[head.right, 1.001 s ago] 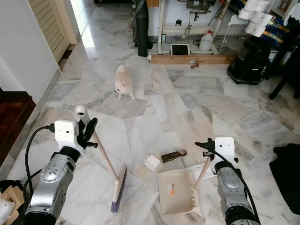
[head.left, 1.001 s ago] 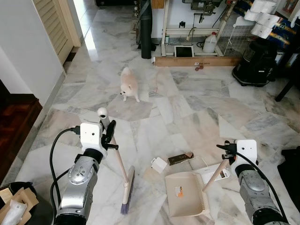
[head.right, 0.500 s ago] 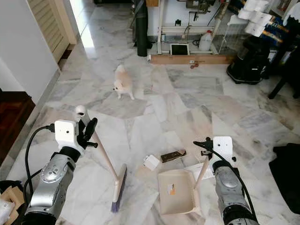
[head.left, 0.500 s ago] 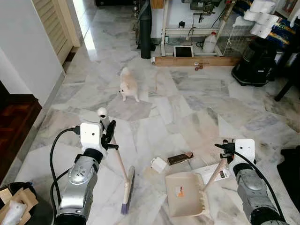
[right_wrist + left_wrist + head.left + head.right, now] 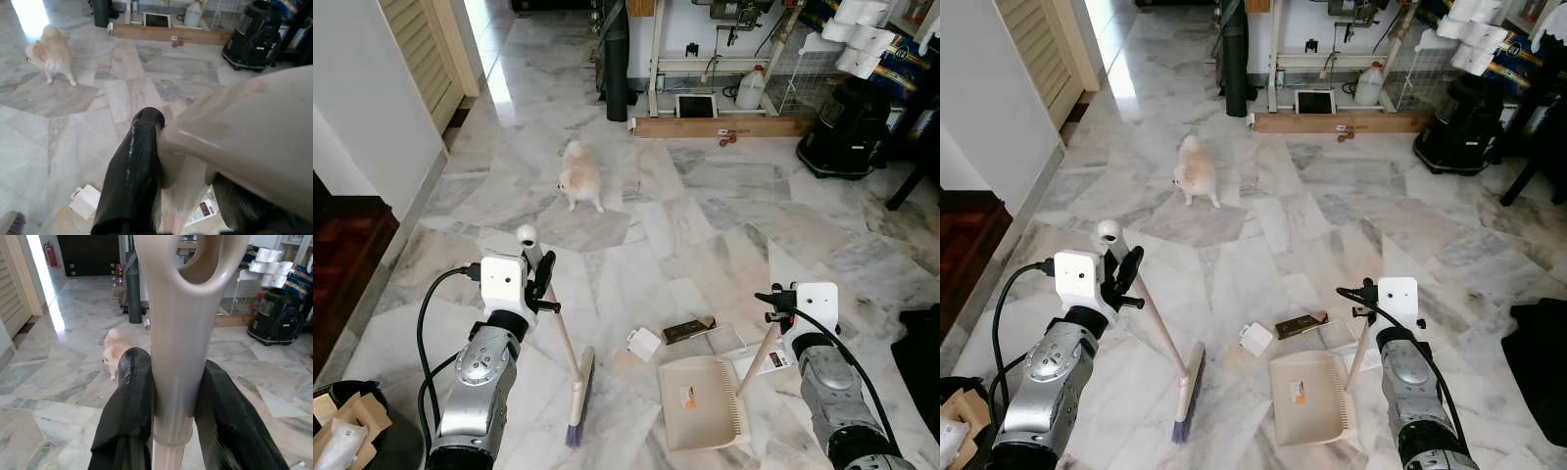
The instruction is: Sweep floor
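My left gripper [image 5: 540, 282] is shut on the beige handle of a broom [image 5: 570, 364]; its purple-tipped brush head [image 5: 578, 401] rests on the marble floor low in front of me. In the left wrist view the fingers [image 5: 128, 406] clamp the handle [image 5: 178, 357] from both sides. My right gripper [image 5: 781, 302] is shut on the handle of a beige dustpan [image 5: 703, 403], which lies flat on the floor to the right of the brush. A white box [image 5: 645, 344], a dark flat wrapper [image 5: 690, 330] and paper scraps [image 5: 773, 358] lie around the pan's far edge.
A small cream dog [image 5: 581, 178] stands on the floor a few steps ahead. A wooden plank [image 5: 724, 127], a black vacuum [image 5: 850, 127] and shelving line the far wall. A bin with cardboard [image 5: 347, 426] is at my lower left, a white wall [image 5: 362, 108] to the left.
My right arm has tipped the dustpan's handle slightly left; the pan has stayed almost in place. The dog has turned a little on the spot. My left arm and the broom have not moved.
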Tool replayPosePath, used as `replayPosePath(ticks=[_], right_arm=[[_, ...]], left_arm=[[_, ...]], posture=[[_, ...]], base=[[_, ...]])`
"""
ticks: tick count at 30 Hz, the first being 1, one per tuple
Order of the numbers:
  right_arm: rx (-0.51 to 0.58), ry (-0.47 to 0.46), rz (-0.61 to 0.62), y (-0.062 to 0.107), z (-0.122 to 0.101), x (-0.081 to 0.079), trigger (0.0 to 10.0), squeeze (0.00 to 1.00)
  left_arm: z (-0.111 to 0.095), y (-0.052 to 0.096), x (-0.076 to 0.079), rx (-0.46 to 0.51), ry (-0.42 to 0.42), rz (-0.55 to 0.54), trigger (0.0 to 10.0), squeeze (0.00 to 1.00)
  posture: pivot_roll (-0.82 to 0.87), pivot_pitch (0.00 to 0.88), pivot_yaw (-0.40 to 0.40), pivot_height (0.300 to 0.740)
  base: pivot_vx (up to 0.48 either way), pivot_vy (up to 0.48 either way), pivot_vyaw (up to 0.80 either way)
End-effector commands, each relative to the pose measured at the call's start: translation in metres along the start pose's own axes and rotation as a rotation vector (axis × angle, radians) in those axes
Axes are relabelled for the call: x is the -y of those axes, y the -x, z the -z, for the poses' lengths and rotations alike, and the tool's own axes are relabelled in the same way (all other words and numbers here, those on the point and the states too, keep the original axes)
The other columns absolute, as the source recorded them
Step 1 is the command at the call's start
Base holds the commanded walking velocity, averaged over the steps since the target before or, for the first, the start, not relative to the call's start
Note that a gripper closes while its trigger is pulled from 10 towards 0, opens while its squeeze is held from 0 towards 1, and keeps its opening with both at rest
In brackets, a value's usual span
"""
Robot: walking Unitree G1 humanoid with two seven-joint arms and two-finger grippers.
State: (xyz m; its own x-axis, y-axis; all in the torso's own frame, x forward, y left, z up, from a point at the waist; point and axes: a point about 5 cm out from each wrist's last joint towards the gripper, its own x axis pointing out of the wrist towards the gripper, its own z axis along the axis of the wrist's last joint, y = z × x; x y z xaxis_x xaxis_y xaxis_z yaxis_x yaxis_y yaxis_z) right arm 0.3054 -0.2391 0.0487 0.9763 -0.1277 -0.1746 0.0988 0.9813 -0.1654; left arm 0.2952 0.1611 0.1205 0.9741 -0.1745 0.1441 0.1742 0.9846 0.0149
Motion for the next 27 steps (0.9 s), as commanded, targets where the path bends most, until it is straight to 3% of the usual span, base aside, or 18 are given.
replayPosePath(ticks=[1, 6, 10, 11, 12, 13, 14, 27], right_arm=[[0.068, -0.026, 0.013, -0.007, -0.019, -0.001, 0.0, 0.0], [0.098, -0.056, -0.003, -0.009, -0.028, -0.006, 0.0, 0.0], [0.159, -0.125, -0.031, -0.011, -0.047, -0.018, 0.0, 0.0], [0.173, -0.154, -0.019, -0.012, -0.053, -0.019, 3.0, 0.0], [0.182, -0.156, -0.011, -0.012, -0.055, -0.019, 8.4, 0.0], [0.187, -0.154, -0.007, -0.012, -0.056, -0.018, 8.4, 0.0], [0.201, -0.155, -0.005, -0.012, -0.06, -0.019, 10.0, 0.0], [0.241, -0.174, 0.017, -0.001, -0.065, -0.028, 10.0, 0.0]], left_arm=[[-0.009, -0.003, -0.001, 0.034, -0.012, 0.005, 10.0, 0.0], [-0.009, -0.003, -0.001, 0.034, -0.012, 0.005, 10.0, 0.0], [-0.01, -0.004, -0.002, 0.036, -0.013, 0.006, 10.0, 0.0], [-0.01, -0.004, -0.002, 0.037, -0.013, 0.006, 10.0, 0.0], [-0.011, -0.004, -0.002, 0.039, -0.013, 0.006, 10.0, 0.0], [-0.011, -0.004, -0.002, 0.039, -0.013, 0.006, 10.0, 0.0], [-0.012, -0.004, -0.002, 0.042, -0.013, 0.005, 10.0, 0.0], [-0.015, -0.006, -0.007, 0.066, -0.02, -0.051, 10.0, 0.0]], posture=[[0.04, 0.072, 0.001, 0.74], [0.04, 0.072, 0.001, 0.74], [0.04, 0.073, 0.0, 0.74], [0.04, 0.073, 0.001, 0.74], [0.04, 0.073, 0.0, 0.74], [0.04, 0.073, 0.0, 0.74], [0.04, 0.071, 0.0, 0.74], [0.04, 0.062, -0.001, 0.74]], base=[[0.0, 0.0, 0.0], [0.0, 0.0, 0.0], [0.0, 0.0, 0.0], [0.0, 0.0, 0.0], [0.0, 0.0, 0.0], [0.0, 0.0, 0.0], [0.0, 0.0, 0.0], [0.0, 0.0, 0.0]])
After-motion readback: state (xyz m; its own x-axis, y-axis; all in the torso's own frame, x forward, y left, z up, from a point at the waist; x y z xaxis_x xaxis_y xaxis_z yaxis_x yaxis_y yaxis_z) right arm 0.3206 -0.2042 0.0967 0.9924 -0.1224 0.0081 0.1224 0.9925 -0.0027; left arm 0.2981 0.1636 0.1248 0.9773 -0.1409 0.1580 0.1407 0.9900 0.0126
